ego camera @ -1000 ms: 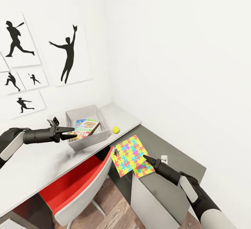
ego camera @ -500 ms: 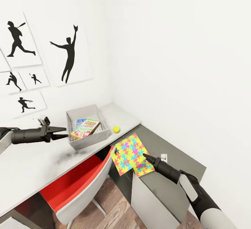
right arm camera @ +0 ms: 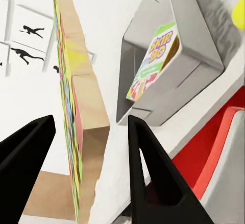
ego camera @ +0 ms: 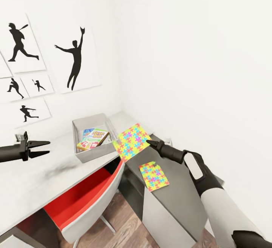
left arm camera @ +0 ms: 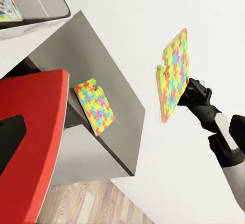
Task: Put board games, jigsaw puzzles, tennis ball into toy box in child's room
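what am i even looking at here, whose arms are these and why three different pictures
It is a simulated two-armed robot tidying toys in a child's room. The big picture comes from a camera on its head; the other two come from cameras near each claw. The right claw holds one jigsaw puzzle by its edge, lifted near the toy box, a grey bin on the white table. Board games already lie in the bin. A second jigsaw puzzle rests on the lower grey side unit. The left claw hangs open and empty over the table.
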{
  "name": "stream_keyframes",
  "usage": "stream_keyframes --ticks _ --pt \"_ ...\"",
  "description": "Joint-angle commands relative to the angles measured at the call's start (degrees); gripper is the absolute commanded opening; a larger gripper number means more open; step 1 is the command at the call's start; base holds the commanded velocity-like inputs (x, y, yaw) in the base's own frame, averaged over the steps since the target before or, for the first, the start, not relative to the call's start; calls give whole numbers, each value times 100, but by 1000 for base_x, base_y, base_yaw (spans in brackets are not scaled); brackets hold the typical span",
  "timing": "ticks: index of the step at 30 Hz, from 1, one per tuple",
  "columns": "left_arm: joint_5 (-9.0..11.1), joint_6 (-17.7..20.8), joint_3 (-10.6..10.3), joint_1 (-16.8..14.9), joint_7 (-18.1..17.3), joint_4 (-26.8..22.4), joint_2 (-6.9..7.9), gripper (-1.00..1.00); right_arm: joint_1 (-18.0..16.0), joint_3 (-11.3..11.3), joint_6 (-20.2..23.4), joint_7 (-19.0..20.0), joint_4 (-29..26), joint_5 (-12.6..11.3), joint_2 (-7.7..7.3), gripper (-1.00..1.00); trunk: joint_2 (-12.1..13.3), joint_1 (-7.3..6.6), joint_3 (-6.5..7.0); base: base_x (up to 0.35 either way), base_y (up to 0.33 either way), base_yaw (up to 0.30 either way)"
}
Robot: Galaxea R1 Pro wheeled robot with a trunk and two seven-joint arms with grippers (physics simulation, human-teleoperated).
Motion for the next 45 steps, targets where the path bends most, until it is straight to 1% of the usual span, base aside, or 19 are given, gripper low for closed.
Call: stream_keyframes --ticks 1,4,6,10,13,21,38,44,45 --pt "28 29 -31 -12 -22 36 17 100 -15 -20 32 -7 -62 12 12 -100 -13 4 -13 0 179 0" --pt "33 15 -22 -14 -24 72 70 100 4 -13 33 -40 -318 9 26 -100 -13 4 -13 0 168 0" --pt "37 12 -23 -14 -25 80 111 100 13 -7 33 -50 -442 10 67 -100 -13 4 -13 0 60 22" --pt "30 5 -27 -13 -45 84 152 100 17 -8 33 -55 -552 16 196 -100 -13 4 -13 0 17 196" --pt "28 1 -33 -12 -63 99 157 100 18 -8 33 -56 -566 17 225 -100 -13 4 -13 -5 3 275" --pt "28 -7 -39 -12 -138 128 163 100 9 -17 42 -56 -570 15 233 -100 -13 4 -13 -16 0 288" --pt "20 -12 -45 -12 -140 129 151 100 9 -28 35 -56 -570 20 214 -100 -13 4 -14 0 0 290" --pt "19 -12 -45 -12 -140 129 151 100 22 -43 18 -56 -570 17 209 -100 -13 4 -15 0 34 102" --pt "36 -25 -79 -11 -155 129 117 100 53 -76 7 -24 -604 29 242 -100 -13 4 -15 195 0 0"
